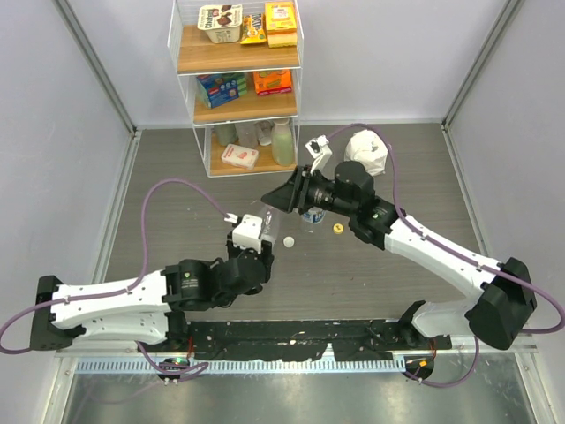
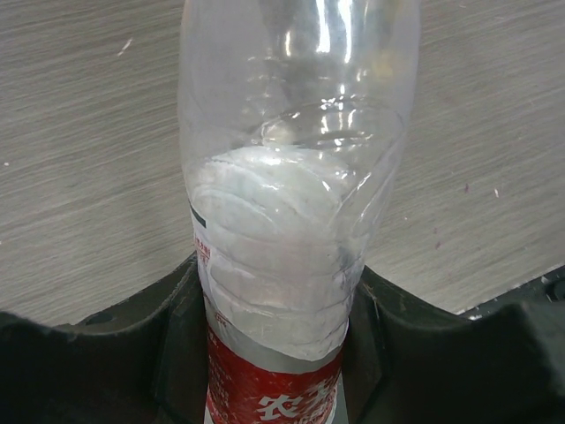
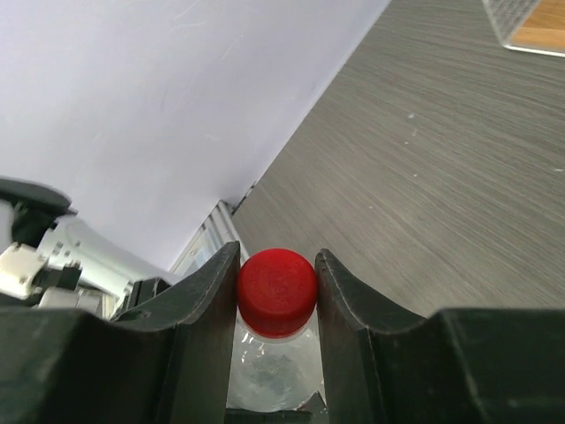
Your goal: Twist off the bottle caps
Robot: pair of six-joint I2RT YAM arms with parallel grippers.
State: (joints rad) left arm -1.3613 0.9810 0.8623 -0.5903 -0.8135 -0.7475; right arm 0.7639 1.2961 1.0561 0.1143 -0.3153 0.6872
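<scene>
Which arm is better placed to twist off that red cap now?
The right arm: the right claw sits closed on the red cap, while the left claw only grips the red-labelled bottle by its body, steadying it.

bottle (image 2: 282, 221) centre of table (image 1: 177, 212); two loose caps (image 1: 289, 240) right of it; shelf (image 1: 238, 88) behind.

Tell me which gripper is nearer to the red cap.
Right. The right gripper is shut on the red cap, one finger on each side. The left gripper grips the clear bottle lower down, around its body.
</scene>
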